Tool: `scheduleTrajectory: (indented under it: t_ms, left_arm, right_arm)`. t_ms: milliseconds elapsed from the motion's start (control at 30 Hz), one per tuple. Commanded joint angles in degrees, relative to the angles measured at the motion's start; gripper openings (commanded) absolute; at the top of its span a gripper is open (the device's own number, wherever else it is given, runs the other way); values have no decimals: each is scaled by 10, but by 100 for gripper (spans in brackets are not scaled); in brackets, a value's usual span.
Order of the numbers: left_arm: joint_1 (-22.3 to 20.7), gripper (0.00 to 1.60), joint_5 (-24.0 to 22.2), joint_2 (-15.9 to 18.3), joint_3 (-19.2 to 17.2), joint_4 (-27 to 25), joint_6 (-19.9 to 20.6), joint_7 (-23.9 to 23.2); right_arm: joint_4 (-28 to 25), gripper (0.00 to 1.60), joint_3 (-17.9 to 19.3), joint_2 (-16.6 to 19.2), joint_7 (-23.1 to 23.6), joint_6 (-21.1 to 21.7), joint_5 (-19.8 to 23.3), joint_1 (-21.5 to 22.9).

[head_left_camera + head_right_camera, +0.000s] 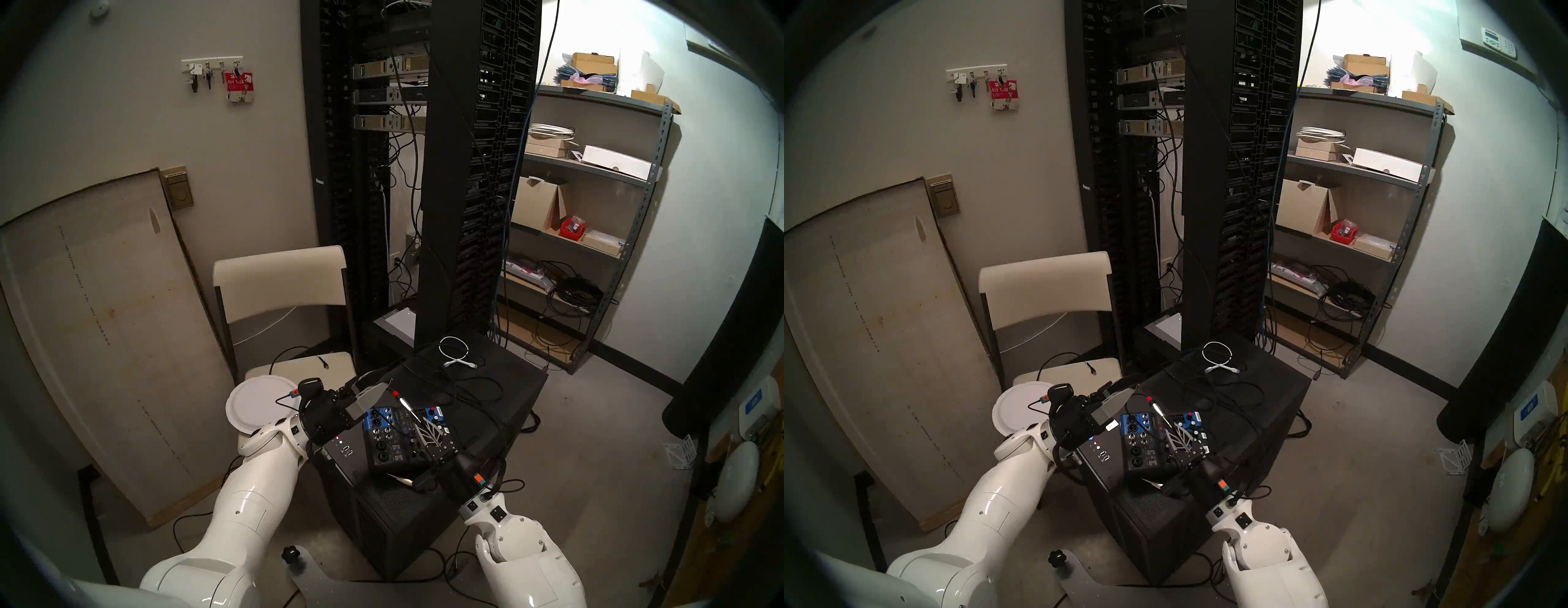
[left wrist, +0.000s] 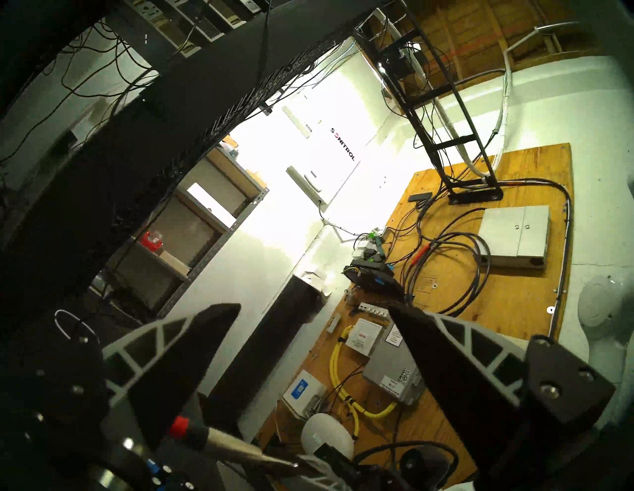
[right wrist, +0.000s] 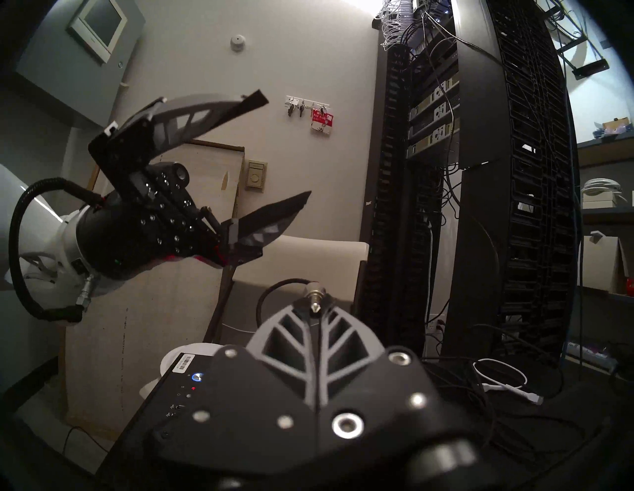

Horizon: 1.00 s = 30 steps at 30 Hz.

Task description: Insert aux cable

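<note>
Case (image 1: 488, 407): black, carries mixer | Mixer (image 1: 382, 441): at case's near-left edge | Left gripper (image 1: 373, 392): jaws wide apart, empty, above mixer | Right gripper (image 1: 420, 429): clamped on plug (image 1: 405, 403) of aux cable, above mixer | Step: align plug square with a socket; press straight.

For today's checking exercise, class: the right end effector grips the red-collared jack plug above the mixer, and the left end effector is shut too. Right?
Not quite. The left end effector is open, spread wide and empty, as the right wrist view shows. The right end effector does grip the red-collared jack plug above the mixer.
</note>
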Motion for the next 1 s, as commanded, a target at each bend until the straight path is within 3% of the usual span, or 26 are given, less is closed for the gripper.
scheduleTrajectory:
  t_ms: [0,167,267,700,967]
  left_arm:
    - [13,160,-7,-7,2,-71,39,13]
    - [17,160,-4,-7,6,-104,58,30]
    - [24,160,13,-1,9,-130,61,67]
    - [63,160,19,-8,0,-242,135,145]
    - [68,160,18,-9,-2,-253,145,156]
  right_arm:
    - [-4,0,2,-4,-5,-8,-2,20]
    - [-1,0,2,-4,-7,-9,-3,23]
    - [1,0,2,-3,-8,-9,-4,24]
    - [5,0,1,-1,-8,-10,-2,29]
    - [2,0,1,0,-8,-11,-2,27]
